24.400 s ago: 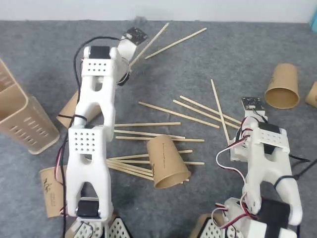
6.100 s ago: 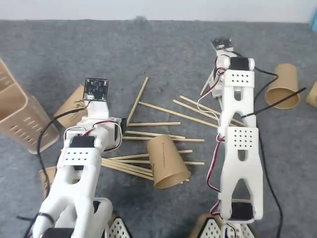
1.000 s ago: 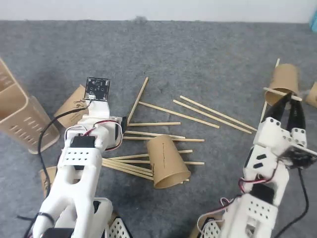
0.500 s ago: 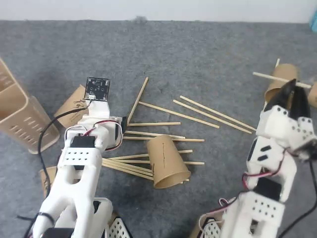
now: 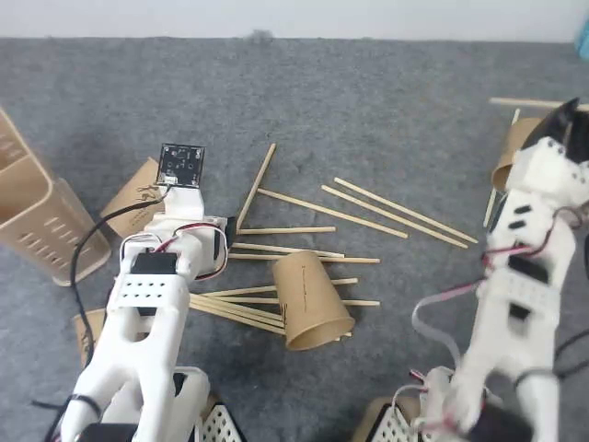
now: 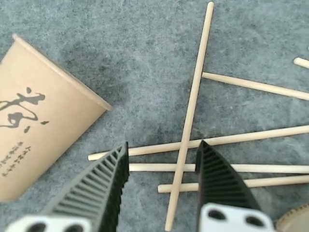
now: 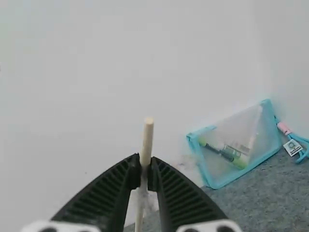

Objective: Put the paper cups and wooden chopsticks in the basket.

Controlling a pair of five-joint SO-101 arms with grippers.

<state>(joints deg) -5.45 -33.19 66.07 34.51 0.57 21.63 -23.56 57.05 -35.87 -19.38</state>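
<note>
My right gripper [image 5: 564,118] is raised at the far right and shut on a wooden chopstick [image 5: 525,102] that sticks out between its fingers; in the right wrist view that gripper [image 7: 144,166] pinches the chopstick [image 7: 146,133] against a pale wall. My left gripper [image 6: 161,154] hangs open just above crossed chopsticks [image 6: 190,116], with a paper cup [image 6: 38,106] on its side beside it. Several chopsticks [image 5: 304,253] lie scattered mid-table around a tipped cup [image 5: 311,299]. Other cups [image 5: 138,193] lie by the left arm, at the lower left [image 5: 92,354] and behind the right arm [image 5: 508,152]. The basket [image 5: 46,239] stands at the left edge.
The table is covered in grey carpet. A blue see-through pouch [image 7: 239,145] lies by the wall at the far right corner. Both arm bases take up the near edge, and one more chopstick [image 5: 490,208] lies next to the right arm.
My right gripper has lifted the chopstick higher and carried it toward the far right corner, away from the cup there. The left arm has drawn back and opened its gripper.
</note>
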